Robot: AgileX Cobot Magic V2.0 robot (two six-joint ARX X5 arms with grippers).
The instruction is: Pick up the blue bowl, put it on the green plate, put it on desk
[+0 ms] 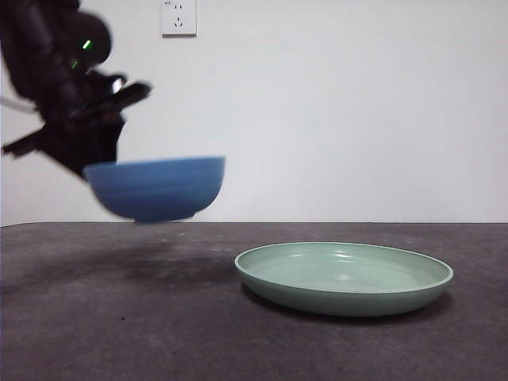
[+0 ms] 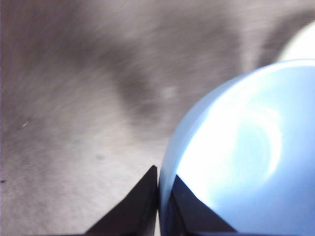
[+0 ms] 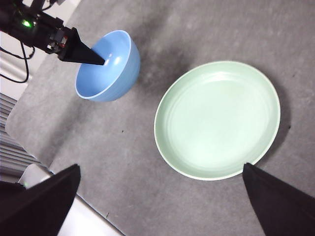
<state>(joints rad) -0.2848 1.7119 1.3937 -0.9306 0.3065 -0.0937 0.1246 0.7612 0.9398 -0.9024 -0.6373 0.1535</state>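
Blue bowl up in the air | left gripper pinches its rim | green plate off to one side, lower | right gripper open, waits

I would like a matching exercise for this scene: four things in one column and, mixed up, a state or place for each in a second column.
1. blue bowl
2. green plate
3. left gripper
4. right gripper

a. open, holding nothing
b. lying on the desk, nothing in it
c. held in the air above the desk
d. shut on the bowl's rim

Pairs: 1-c, 2-b, 3-d, 4-a
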